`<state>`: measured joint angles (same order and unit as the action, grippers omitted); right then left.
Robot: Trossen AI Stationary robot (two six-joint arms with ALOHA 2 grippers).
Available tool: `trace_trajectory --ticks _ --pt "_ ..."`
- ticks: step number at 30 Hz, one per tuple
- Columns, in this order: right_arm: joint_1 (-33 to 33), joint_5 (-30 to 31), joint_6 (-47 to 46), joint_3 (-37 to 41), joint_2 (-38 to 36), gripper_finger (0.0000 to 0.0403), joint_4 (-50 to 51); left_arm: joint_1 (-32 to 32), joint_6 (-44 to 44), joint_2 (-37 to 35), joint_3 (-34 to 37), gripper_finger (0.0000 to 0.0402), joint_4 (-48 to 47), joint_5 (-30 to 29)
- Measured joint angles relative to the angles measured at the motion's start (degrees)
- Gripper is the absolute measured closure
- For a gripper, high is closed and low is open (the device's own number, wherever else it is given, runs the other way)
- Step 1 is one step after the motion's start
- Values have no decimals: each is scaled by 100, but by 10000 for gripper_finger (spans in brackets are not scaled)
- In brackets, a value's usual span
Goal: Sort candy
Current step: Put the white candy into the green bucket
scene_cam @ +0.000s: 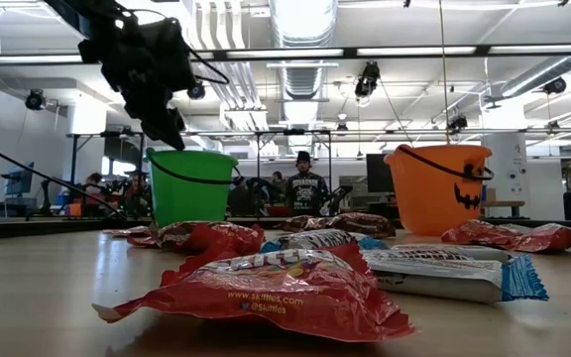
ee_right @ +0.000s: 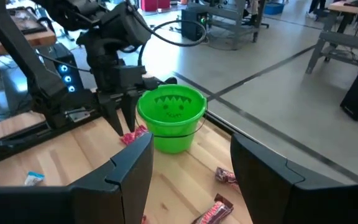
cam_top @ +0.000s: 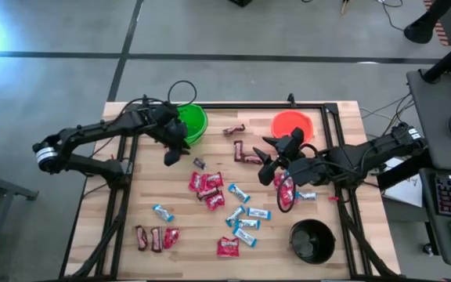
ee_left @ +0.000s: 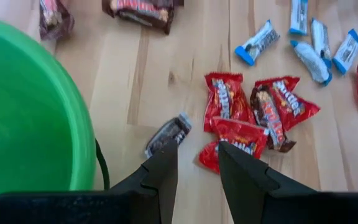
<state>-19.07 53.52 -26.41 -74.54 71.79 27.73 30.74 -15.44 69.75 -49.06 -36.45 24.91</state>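
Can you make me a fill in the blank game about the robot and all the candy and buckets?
1. The left gripper hangs in the air right beside the ____ bucket.
2. The bucket with a pumpkin face is colored ____.
3. The right gripper has its fingers wide ____, holding nothing.
4. The black bucket stands on the ____ arm's side of the table.

Missing words: green, orange, open, right

Candy [cam_top: 233, 205] scattered between three buckets [cam_top: 192, 123].
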Motion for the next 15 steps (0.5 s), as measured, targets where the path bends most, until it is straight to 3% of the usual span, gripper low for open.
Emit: trace_trajectory --ticks 6,15 --pt "0 -7 -2 0 2 199 278 -6 678 -21 -540 315 -201 -28" --pt "0 -2 -8 -2 2 199 517 -407 246 319 -2666 303 -2845 -32"
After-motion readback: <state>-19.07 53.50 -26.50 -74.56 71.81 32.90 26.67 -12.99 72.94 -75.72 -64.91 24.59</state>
